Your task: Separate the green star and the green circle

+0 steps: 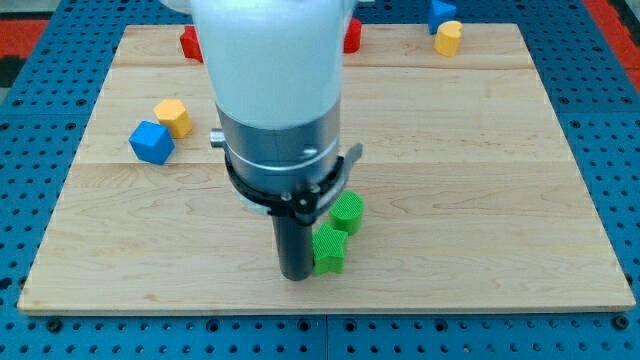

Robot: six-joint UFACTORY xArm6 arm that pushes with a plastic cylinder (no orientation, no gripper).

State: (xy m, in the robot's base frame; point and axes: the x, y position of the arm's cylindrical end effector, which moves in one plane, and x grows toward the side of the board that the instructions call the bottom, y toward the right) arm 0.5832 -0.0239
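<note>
In the camera view we see our arm rising over the middle of the wooden bench, its white and grey body hiding part of the far edge. The dark rod comes down to my tip, which sits near the bench's bottom edge, a little left of centre. We carry no jaws here; the rod is a plain pusher, and my tip touches the left side of the green star. The green circle stands just up and to the right of the star, and the two appear to touch or nearly so; we cannot tell which.

Toward the left edge, a blue cube and a yellow block lie side by side, touching. Near the top-left a red block shows partly behind the arm, and another red block peeks out on the arm's right. At the top-right corner area a yellow block lies just below a blue block.
</note>
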